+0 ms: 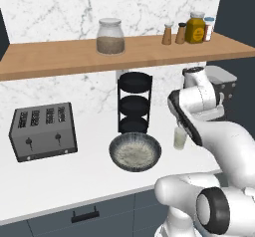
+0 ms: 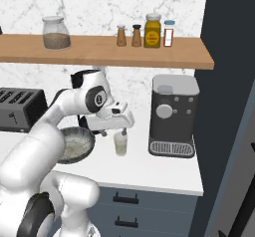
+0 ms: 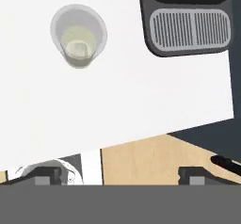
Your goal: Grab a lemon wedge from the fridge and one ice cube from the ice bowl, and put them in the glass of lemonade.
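On your far left the toaster [image 1: 44, 130] sits on the white counter [image 1: 74, 176]. Next to the right comes the ice bowl [image 1: 135, 152], resting on the counter directly in front of the black three-tier rack [image 1: 134, 103]; its pale inside looks speckled, but you cannot make out single cubes at this size. Above, the wooden shelf [image 1: 64, 57] carries a lidded glass jar [image 1: 110, 36] of brown grains, then a row of small shakers and bottles [image 2: 144, 32] further right.

Moving on, the glass of lemonade [image 2: 120, 143] stands upright on the counter between the bowl and the coffee machine [image 2: 173, 115], apart from both. In the hand view you look straight down into it [image 3: 78, 36]: pale yellow-green liquid with a small squarish pale shape in it, possibly an ice cube.

The gripper [image 2: 115, 130] hangs higher than the glass but off to its side, its fingers [image 3: 47, 175] spread wide with nothing between them.

At the far right, past the coffee machine, the tall dark fridge [image 2: 226, 106] fills the edge of the right base view.
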You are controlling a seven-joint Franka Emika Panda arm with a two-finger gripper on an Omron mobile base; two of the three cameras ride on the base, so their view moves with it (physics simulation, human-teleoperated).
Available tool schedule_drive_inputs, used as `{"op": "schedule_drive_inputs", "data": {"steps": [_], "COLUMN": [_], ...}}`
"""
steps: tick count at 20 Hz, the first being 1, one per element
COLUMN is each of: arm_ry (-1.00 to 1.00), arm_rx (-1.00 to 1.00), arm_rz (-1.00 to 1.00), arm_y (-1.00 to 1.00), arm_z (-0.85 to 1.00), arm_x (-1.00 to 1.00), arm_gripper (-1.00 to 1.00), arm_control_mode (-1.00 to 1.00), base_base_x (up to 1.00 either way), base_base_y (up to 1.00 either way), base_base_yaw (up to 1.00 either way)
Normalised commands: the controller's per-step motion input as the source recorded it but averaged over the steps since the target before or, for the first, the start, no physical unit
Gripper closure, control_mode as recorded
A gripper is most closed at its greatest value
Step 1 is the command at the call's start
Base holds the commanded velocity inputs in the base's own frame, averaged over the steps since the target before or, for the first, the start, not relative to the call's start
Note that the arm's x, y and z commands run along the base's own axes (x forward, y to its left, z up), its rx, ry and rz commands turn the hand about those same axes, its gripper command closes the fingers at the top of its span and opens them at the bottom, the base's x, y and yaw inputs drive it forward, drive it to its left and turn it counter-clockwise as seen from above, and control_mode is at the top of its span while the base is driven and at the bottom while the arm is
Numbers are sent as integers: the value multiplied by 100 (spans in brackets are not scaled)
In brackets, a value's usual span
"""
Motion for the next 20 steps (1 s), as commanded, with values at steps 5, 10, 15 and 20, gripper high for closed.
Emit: {"op": "schedule_drive_inputs", "data": {"steps": [5, 10, 15, 20], "arm_ry": [-29, -17, -19, -9], "arm_rx": [23, 1, 0, 6], "arm_rz": [4, 9, 9, 1], "arm_y": [16, 35, 21, 31], "arm_z": [12, 42, 52, 24], "arm_x": [-83, -83, -75, -48], "arm_gripper": [-100, -100, -100, -100], "arm_control_mode": [-100, -100, -100, -100], "base_base_x": [0, 0, 0, 0], "base_base_y": [0, 0, 0, 0], "base_base_yaw": [0, 0, 0, 0]}}
